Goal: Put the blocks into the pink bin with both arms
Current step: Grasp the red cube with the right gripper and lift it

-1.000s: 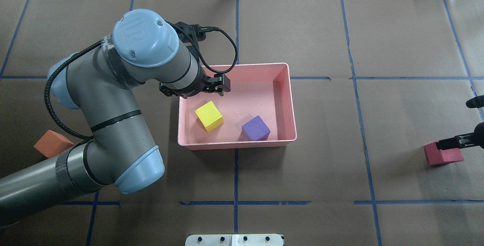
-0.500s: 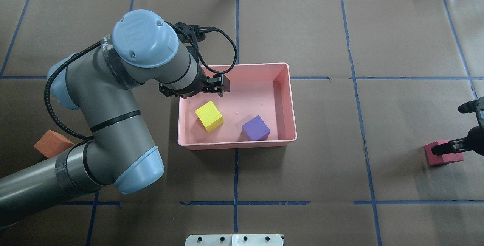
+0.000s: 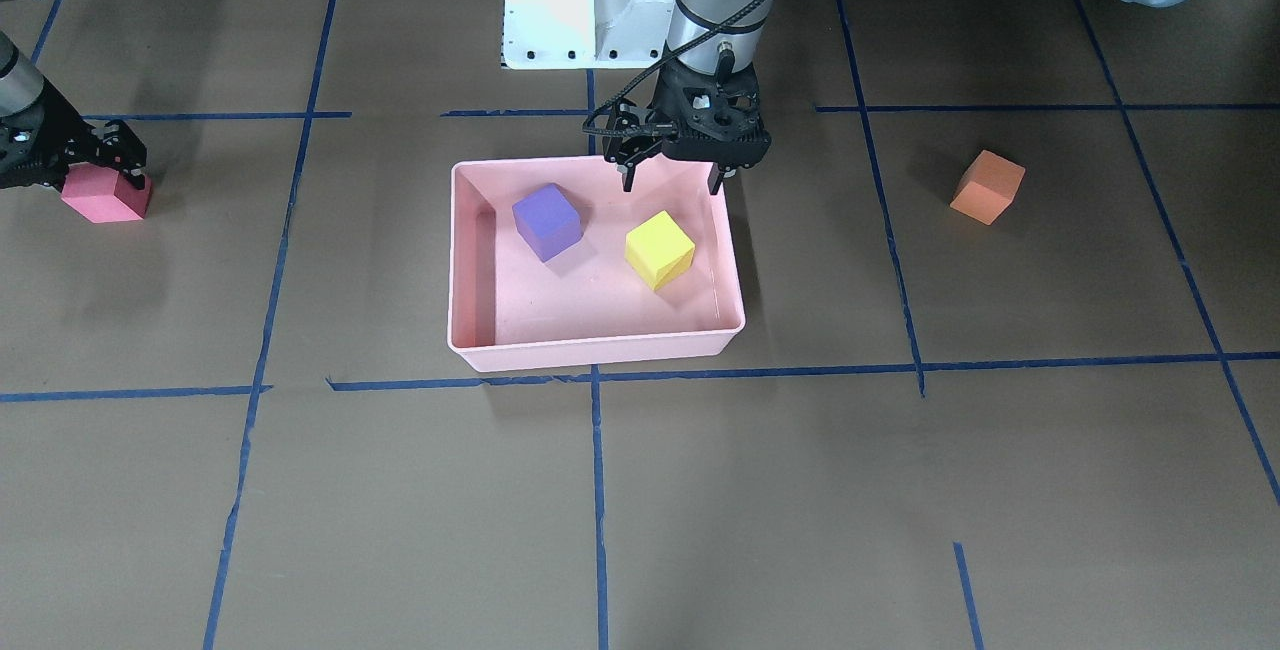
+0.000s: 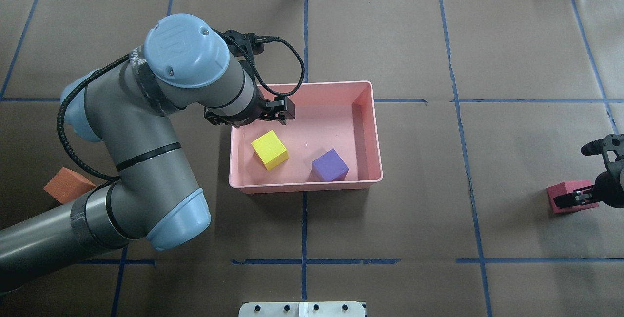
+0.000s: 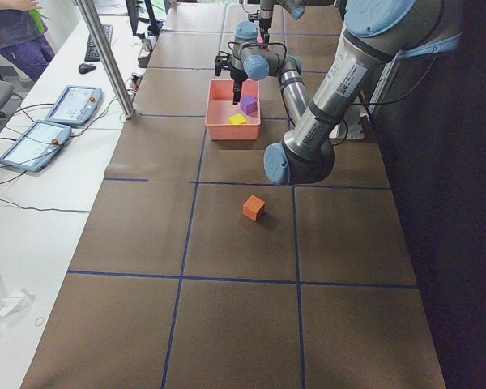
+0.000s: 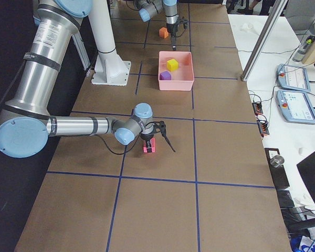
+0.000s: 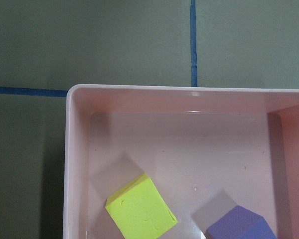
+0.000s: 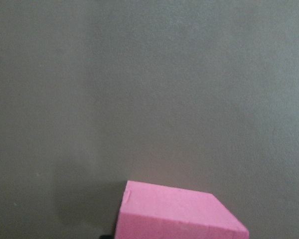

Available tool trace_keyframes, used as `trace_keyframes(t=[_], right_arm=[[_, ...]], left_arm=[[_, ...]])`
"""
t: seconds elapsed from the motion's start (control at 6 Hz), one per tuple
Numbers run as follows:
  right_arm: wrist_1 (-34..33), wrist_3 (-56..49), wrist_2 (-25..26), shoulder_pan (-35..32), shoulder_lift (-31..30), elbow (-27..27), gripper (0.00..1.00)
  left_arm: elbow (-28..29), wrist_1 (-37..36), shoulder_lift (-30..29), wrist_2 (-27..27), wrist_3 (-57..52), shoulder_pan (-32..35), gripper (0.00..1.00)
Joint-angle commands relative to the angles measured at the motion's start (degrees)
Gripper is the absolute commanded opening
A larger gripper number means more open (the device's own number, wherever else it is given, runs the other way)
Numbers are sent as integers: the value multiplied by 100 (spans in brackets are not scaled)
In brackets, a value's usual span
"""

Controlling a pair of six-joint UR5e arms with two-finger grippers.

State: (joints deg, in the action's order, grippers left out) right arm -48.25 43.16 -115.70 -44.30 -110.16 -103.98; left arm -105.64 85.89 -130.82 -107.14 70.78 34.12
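Observation:
The pink bin [image 4: 376,131] stands mid-table and holds the yellow-green block [image 4: 269,149] and the purple block [image 4: 330,165]. My left gripper [image 3: 670,177] hangs open and empty over the left part of the bin, well above the rim. The left wrist view shows the bin's far left corner and both blocks. The orange block [image 4: 68,185] lies on the table to the left, partly behind my left arm. The red-pink block [image 4: 560,194] lies far right. My right gripper [image 4: 582,174] is open and low against it, with one finger over the block.
The white pedestal base [image 3: 580,0] stands behind the bin on the robot's side. Blue tape lines cross the brown table cover. A metal pole [image 5: 105,57] and tablets [image 5: 73,105] stand on the white bench beyond the table's far edge.
My right gripper has come in from the right edge and settled lower at the red-pink block. My left gripper has hardly moved, staying open over the bin.

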Motion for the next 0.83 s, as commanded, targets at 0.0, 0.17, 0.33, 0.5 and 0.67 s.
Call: trace_keyframes(t=[0.0, 0.17, 0.33, 0.5, 0.67], right_arm=[[-174, 69, -128, 18, 291, -331, 18], [-924, 243, -233, 1, 842, -637, 18], [-1880, 689, -243, 0, 1639, -928, 19], [-3151, 1102, -243, 18, 2735, -1113, 19], [-4669, 1446, -234, 175, 4086, -1089, 19]], left_arm=[[-158, -11, 213, -69, -421, 16, 100], [-611, -46, 737, -87, -1252, 51, 100], [-1068, -168, 1247, -87, -2000, 95, 100], [-1369, -187, 1730, -96, -2694, 165, 100], [-1790, -83, 2492, -87, -3189, 183, 100]])
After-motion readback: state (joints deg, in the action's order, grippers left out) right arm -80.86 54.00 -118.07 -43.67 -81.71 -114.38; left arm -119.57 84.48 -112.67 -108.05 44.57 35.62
